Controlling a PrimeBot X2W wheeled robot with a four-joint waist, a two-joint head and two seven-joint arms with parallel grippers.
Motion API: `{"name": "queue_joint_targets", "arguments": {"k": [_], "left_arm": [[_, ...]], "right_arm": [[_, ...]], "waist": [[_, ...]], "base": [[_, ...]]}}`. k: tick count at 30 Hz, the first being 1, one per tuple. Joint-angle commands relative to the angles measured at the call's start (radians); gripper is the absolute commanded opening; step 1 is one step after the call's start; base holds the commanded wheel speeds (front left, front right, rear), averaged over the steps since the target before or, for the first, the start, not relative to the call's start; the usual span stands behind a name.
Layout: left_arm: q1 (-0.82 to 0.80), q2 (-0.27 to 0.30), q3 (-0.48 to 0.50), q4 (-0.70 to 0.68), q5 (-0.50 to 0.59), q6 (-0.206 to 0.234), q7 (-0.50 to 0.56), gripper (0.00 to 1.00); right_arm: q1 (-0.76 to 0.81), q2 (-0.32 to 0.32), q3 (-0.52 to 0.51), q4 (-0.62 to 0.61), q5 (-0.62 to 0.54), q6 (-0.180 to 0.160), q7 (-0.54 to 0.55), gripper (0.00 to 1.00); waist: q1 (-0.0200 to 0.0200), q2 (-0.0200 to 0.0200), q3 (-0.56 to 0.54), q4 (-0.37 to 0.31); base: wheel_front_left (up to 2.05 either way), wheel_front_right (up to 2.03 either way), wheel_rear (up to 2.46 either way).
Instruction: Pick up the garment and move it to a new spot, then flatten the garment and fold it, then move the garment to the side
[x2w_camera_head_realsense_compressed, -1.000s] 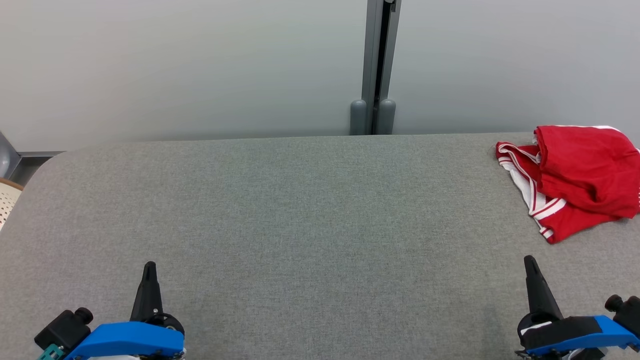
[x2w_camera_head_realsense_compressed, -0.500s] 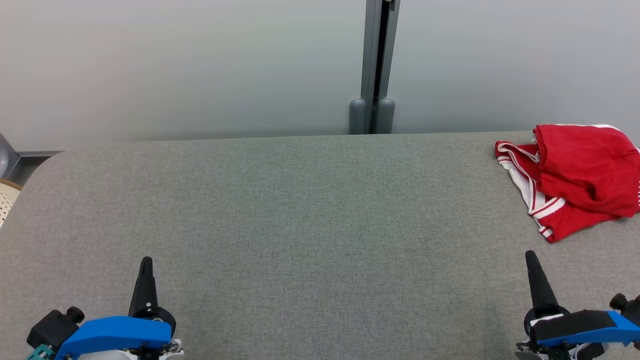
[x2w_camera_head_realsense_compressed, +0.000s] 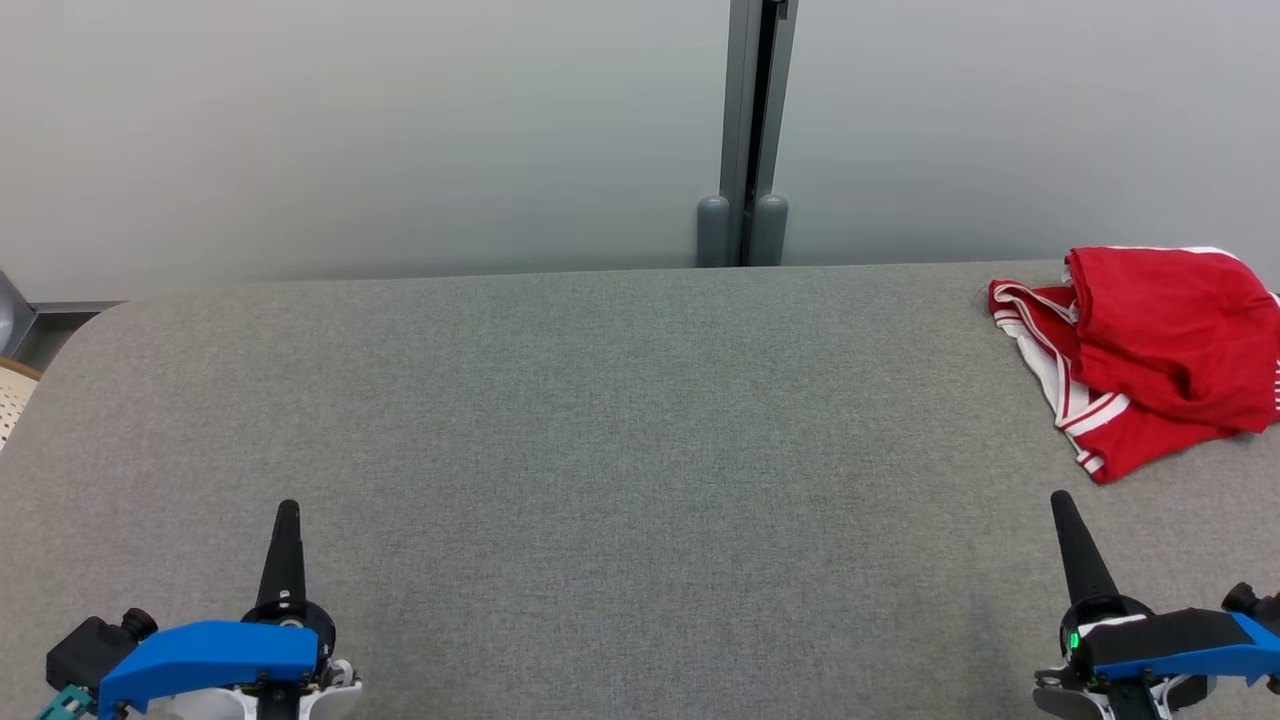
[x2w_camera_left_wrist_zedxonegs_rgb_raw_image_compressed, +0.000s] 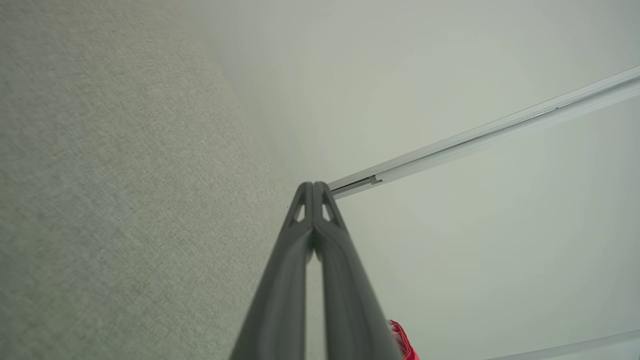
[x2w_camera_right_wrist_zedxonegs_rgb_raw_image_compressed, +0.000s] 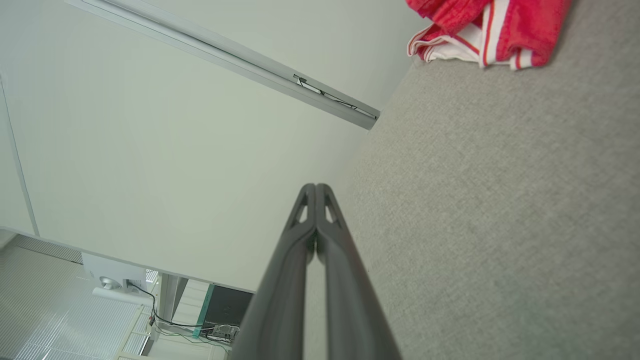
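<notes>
Garment (x2w_camera_head_realsense_compressed: 1165, 345) ahead of, apart from closed, empty right hand (x2w_camera_head_realsense_compressed: 1058, 499); left hand (x2w_camera_head_realsense_compressed: 287, 508) closed, empty too

Blue wrist housings (x2w_camera_head_realsense_compressed: 210, 650), tapered dark fingers (x2w_camera_head_realsense_compressed: 284, 560)

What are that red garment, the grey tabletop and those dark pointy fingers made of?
The garment looks like soft matte knit, perhaps cotton or sports jersey: it slumps in limp folds, with white striped trim. The tabletop seems covered in grey woven cloth: fine flecked weave, no shine. The dark fingers look like moulded plastic or hard rubber: smooth, slightly glossy.
</notes>
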Motion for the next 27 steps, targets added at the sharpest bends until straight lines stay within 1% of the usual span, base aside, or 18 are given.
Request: {"name": "queue_joint_targets", "arguments": {"k": [1, 27], "left_arm": [[-0.023, 0.001, 0.007, -0.011, -0.03, -0.004, 0.007, 0.0], [-0.042, 0.001, 0.029, -0.019, -0.251, -0.008, 0.066, 0.0]], "right_arm": [[-0.024, -0.001, -0.005, -0.009, 0.031, 0.0, 0.009, 0.0], [-0.043, 0.0, -0.017, -0.008, 0.245, 0.0, 0.067, 0.0]], "waist": [[0.0, -0.0001, 0.0, 0.0], [0.0, -0.0001, 0.004, -0.004]], "base": [[0.0, 0.0, 0.0], [0.0, 0.0, 0.0]]}}
